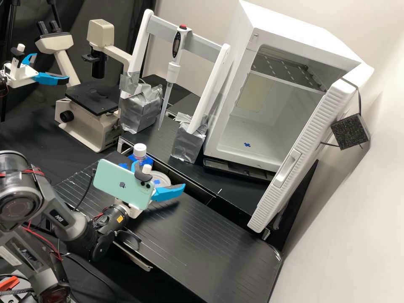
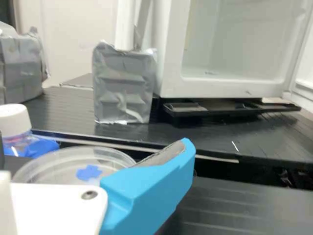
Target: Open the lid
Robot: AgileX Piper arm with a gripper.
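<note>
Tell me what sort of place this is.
Most likely a laboratory: there is a microscope with a dark stage, and a pipette is mounted on a white frame.

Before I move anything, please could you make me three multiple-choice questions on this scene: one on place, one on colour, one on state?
1. Where is the bottle?
A) On the microscope
B) Beside the clear round dish
C) Under the pipette

2. What colour is the bottle's cap?
A) White
B) Red
C) Black

3. How is the door of the white cabinet?
A) Shut
B) Taken off
C) Open

Key:
1 B: they stand close together in the wrist view.
2 A: both views show it white.
3 C: it is swung out, showing the inside.
</note>
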